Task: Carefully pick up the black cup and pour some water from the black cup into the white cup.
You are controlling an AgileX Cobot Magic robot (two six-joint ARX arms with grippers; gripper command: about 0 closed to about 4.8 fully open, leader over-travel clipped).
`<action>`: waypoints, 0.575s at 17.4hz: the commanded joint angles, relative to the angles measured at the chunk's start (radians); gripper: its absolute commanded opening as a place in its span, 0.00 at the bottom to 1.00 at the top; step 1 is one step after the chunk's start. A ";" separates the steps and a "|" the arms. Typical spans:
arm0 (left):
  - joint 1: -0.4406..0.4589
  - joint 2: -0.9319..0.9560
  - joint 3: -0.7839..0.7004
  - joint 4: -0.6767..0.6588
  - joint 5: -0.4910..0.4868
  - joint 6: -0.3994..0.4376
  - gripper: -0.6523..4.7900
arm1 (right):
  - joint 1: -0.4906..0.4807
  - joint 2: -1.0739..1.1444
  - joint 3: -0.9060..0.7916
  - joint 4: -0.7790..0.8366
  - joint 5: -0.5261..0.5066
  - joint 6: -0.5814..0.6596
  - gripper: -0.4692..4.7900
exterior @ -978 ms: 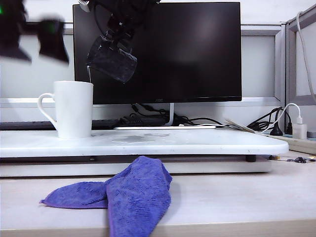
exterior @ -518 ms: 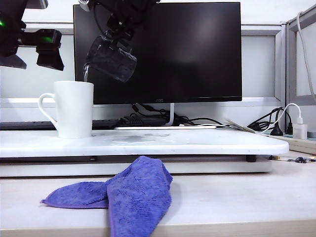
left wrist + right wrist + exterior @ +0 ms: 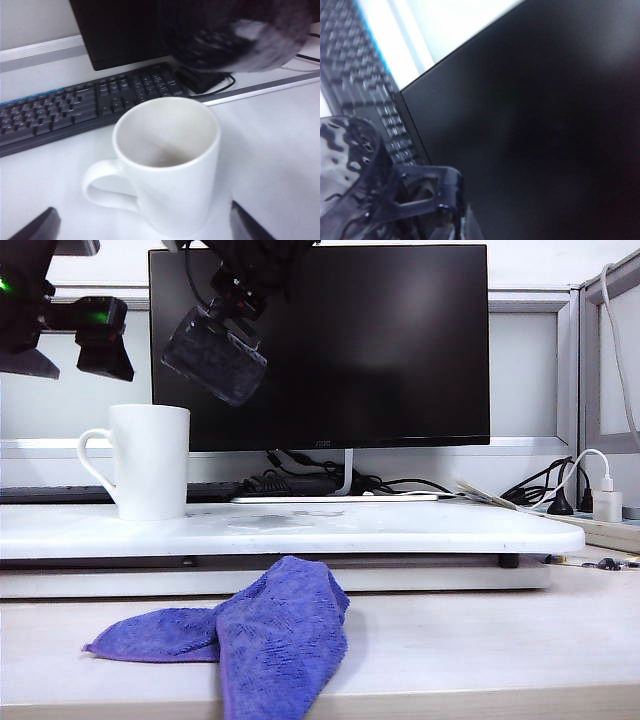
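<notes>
Black cup (image 3: 213,355) in exterior view: held high, tilted, mouth aimed up-left, up and right of white cup (image 3: 149,461); no stream visible. Right tool (image 3: 232,302) pinches its handle. Left tool (image 3: 68,332) spread wide, empty, hovers above-left of white cup, which stands upright on tabletop (image 3: 400,530).

Left wrist view: white cup (image 3: 167,162) below, black cup (image 3: 240,35) blurred above its far rim.

Right wrist view: right tool unseen; black cup (image 3: 350,170) handle close.
</notes>
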 commanded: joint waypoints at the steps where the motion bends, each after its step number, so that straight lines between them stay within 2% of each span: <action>1: 0.002 -0.023 0.004 0.008 0.005 -0.003 1.00 | -0.006 -0.026 0.010 0.090 0.005 0.237 0.08; 3: 0.002 -0.056 0.004 -0.005 0.005 0.002 1.00 | -0.030 -0.049 0.010 0.086 0.043 0.421 0.08; 6: 0.002 -0.175 0.004 -0.061 0.005 0.031 1.00 | -0.085 -0.114 0.009 -0.014 0.053 0.572 0.08; 7: 0.002 -0.223 0.004 -0.069 0.005 0.029 1.00 | -0.119 -0.145 0.009 -0.054 0.050 0.664 0.08; 8: 0.002 -0.254 0.004 -0.086 0.005 0.026 1.00 | -0.143 -0.168 0.008 -0.098 0.043 0.716 0.08; 10: 0.002 -0.307 0.004 -0.126 0.004 0.026 1.00 | -0.185 -0.198 0.004 -0.172 0.011 0.743 0.08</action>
